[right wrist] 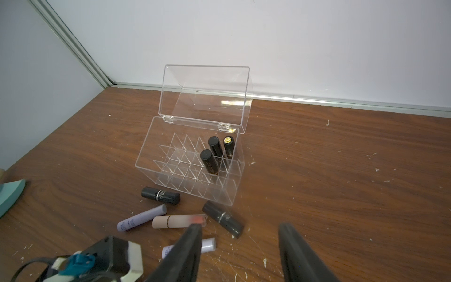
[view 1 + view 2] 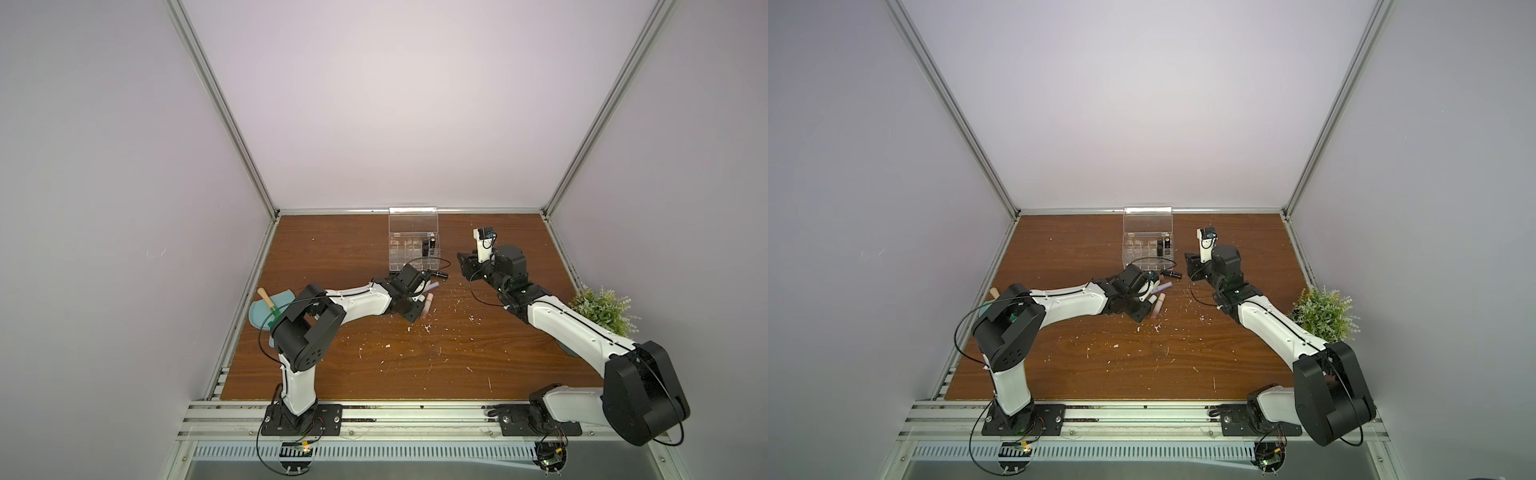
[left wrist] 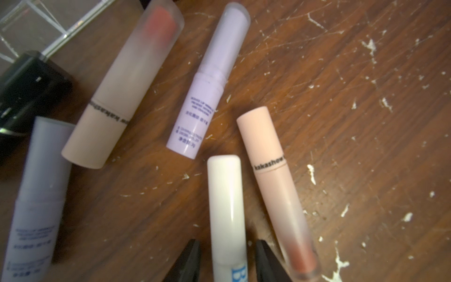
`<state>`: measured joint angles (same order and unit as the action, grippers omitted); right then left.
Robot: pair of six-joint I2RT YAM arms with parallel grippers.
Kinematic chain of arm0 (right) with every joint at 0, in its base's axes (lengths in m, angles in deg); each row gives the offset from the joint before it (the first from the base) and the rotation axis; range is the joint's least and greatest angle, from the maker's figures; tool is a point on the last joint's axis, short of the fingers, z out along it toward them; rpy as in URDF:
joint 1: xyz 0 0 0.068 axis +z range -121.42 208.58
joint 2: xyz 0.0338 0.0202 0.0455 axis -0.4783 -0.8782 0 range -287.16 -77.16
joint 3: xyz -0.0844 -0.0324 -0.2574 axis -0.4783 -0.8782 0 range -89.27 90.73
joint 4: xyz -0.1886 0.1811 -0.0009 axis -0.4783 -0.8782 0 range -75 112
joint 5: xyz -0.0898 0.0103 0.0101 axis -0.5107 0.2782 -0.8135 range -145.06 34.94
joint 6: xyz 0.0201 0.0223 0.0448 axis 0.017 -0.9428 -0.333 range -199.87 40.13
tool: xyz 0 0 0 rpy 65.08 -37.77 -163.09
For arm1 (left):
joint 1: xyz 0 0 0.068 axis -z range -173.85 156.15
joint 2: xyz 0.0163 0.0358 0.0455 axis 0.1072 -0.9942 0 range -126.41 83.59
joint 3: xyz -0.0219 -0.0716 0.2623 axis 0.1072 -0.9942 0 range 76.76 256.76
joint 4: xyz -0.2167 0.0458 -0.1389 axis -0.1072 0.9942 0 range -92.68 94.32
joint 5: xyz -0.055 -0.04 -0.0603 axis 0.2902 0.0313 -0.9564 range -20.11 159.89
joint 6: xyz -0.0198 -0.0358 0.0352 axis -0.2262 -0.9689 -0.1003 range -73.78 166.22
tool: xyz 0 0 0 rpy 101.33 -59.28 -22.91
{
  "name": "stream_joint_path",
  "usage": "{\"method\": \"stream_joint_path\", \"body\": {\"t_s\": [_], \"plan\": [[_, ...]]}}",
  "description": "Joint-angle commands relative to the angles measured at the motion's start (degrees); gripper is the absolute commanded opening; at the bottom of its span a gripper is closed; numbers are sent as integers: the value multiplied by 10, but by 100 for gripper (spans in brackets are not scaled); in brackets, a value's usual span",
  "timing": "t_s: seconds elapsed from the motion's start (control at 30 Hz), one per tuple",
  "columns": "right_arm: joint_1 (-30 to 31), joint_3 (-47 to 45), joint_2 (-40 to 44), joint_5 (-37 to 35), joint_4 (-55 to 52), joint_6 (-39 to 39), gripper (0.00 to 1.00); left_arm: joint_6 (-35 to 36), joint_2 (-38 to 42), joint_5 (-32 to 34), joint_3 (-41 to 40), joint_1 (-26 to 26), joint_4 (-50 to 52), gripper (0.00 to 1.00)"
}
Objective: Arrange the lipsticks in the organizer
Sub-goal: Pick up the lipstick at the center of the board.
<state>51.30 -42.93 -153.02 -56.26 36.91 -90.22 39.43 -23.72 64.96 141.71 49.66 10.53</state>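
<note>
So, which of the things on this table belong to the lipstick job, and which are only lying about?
Belong to the job: organizer, three black lipsticks standing in its cells, and loose near it two black tubes, two lilac tubes, a beige tube, white tube, pink tube.

Just lying about: teal dustpan, wooden-handled brush, plant, white scraps.

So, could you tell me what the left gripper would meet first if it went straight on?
Most likely the white tube, lying between the open jaws of the left gripper; height above it is unclear.
</note>
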Motion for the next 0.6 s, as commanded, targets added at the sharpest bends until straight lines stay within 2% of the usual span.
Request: {"method": "stream_joint_path", "body": {"t_s": [0.0,0.2,0.33,0.57], "plan": [[-4,14,12,6,3,-8,56,15,-14,-4,19,4,17,42],[-3,15,10,5,3,-8,56,18,-22,-6,29,3,23,40],[-3,16,9,8,3,-8,56,18,-20,-1,28,2,26,28],[-3,17,11,9,1,-8,56,18,-6,9,20,1,37,23]]}}
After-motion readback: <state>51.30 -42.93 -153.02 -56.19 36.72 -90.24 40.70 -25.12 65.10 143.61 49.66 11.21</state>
